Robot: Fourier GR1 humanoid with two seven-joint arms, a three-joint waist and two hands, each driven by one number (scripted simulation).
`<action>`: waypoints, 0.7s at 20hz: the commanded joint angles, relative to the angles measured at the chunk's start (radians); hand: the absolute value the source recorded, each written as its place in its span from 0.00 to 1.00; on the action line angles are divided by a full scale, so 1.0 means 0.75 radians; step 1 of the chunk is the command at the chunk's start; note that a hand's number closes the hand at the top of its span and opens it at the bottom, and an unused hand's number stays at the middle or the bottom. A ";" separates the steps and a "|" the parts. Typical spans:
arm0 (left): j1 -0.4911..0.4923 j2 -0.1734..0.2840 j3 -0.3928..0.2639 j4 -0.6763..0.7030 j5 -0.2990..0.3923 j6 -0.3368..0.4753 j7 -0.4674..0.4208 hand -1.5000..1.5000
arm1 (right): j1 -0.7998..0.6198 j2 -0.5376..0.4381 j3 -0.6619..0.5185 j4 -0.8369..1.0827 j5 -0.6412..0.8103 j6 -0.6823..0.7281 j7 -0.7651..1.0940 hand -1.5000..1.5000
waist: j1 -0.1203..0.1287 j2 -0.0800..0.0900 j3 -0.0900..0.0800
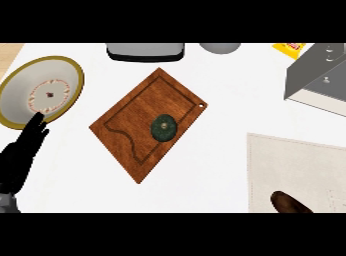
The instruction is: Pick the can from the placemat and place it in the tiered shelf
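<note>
Black and relaxed, the left hand (17,155) is resting at the left edge with its fingers pointing up and holding nothing, their tips overlapping the rim of a gold-edged plate (13,87). The right hand is not showing. A wooden board (132,125) is lying tilted in the middle, carrying a dark green round thing (163,127), which may be a squash seen from above. At the right, a pale placemat (301,165) is bearing a brown object (288,202) at its lower edge. The grey shelf (327,80) is sitting at the upper right.
</note>
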 commanded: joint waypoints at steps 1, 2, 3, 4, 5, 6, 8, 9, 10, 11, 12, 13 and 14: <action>0.008 0.023 0.012 -0.051 0.017 -0.017 0.060 0.50 | -0.055 -0.032 -0.091 0.056 -0.121 0.128 0.022 0.00 | -0.012 -0.006 0.000; -0.027 0.015 0.034 0.037 0.015 -0.001 0.017 0.50 | -0.042 0.000 -0.117 0.093 -0.144 0.103 0.000 0.00 | -0.016 -0.002 -0.001; 0.045 0.013 0.018 -0.037 0.012 -0.022 -0.007 0.50 | -0.059 -0.051 -0.141 0.134 -0.167 0.161 0.012 0.00 | -0.007 -0.004 0.000; -0.069 0.013 0.028 0.133 -0.022 0.006 -0.057 0.50 | -0.045 -0.049 -0.157 0.149 -0.191 0.184 -0.039 0.00 | -0.024 0.001 -0.001; 0.045 0.004 0.020 0.048 -0.010 -0.013 -0.041 0.50 | -0.026 -0.052 -0.185 0.118 -0.234 0.230 0.021 0.00 | -0.024 -0.007 -0.001; -0.056 -0.013 -0.013 0.009 -0.014 0.016 0.062 0.50 | -0.056 -0.073 -0.196 0.199 -0.236 0.238 -0.038 0.00 | -0.014 -0.001 0.001; 0.024 -0.022 -0.001 -0.006 -0.008 0.006 0.007 0.50 | -0.064 -0.121 -0.264 0.164 -0.323 0.320 0.032 0.00 | -0.024 -0.008 -0.001; -0.034 0.054 0.056 0.002 0.030 -0.032 0.040 0.50 | -0.064 -0.121 -0.282 0.149 -0.340 0.298 0.039 0.00 | -0.027 -0.008 -0.001; 0.026 -0.027 -0.007 -0.004 -0.043 0.034 -0.002 0.50 | 0.000 -0.114 -0.318 0.129 -0.383 0.324 0.003 0.00 | -0.036 -0.011 -0.001; -0.013 0.031 0.045 0.078 0.018 -0.039 -0.017 0.50 | -0.056 -0.227 -0.361 0.178 -0.410 0.384 0.029 0.00 | -0.037 -0.007 -0.001; 0.050 -0.030 -0.013 -0.089 -0.006 0.012 0.073 0.50 | -0.057 -0.216 -0.371 0.171 -0.426 0.366 0.043 0.00 | -0.021 -0.010 0.000; -0.009 0.017 0.046 0.007 0.005 0.002 0.010 0.50 | -0.066 -0.269 -0.383 0.180 -0.448 0.427 0.071 0.00 | -0.028 -0.007 -0.001; 0.060 0.038 0.065 -0.038 0.031 -0.033 0.015 0.50 | 0.028 -0.286 -0.446 0.177 -0.488 0.433 0.030 0.00 | -0.039 -0.013 0.000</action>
